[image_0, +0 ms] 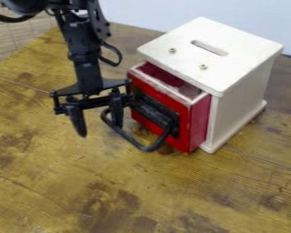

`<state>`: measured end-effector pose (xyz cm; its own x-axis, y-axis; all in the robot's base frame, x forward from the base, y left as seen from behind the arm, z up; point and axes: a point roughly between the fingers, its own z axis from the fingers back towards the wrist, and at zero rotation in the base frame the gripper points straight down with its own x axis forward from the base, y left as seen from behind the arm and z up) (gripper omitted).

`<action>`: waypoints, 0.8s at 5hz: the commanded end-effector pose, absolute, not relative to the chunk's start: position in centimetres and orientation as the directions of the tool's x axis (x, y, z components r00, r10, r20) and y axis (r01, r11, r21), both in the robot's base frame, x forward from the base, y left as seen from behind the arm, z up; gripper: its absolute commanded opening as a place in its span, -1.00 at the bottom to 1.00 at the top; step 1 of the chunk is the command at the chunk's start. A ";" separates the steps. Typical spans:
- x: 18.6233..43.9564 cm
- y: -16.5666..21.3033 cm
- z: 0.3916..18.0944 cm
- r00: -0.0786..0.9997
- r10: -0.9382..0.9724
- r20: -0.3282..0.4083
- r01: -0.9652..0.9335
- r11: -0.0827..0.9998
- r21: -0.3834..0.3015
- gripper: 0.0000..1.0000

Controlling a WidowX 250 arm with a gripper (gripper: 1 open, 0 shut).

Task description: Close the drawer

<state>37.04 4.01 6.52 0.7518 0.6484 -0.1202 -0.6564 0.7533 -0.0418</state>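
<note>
The red drawer [192, 113] sticks partway out of the cream-white cabinet [233, 68], and its pale inside shows along the top. A black looped bar handle [145, 138] juts from its front, down toward the table. My gripper [95, 121] points straight down just left of the drawer front. It is open, its fingers [79, 123] spread with nothing between them. The right finger hangs close to the handle's near end; I cannot tell whether they touch.
The cabinet has a slot and two screws on top and stands on a worn wooden table [63, 191]. A woven surface [15, 32] lies at the back left. My dark arm [81, 36] comes down from the upper left.
</note>
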 end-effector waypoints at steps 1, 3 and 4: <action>37.1 6.1 10.6 0.658 0.753 -0.025 -0.750 0.651 -0.118 1.00; 36.6 7.6 10.9 0.565 0.824 -0.032 -0.819 0.556 -0.141 1.00; 36.3 8.6 11.2 0.531 0.847 -0.035 -0.840 0.520 -0.153 1.00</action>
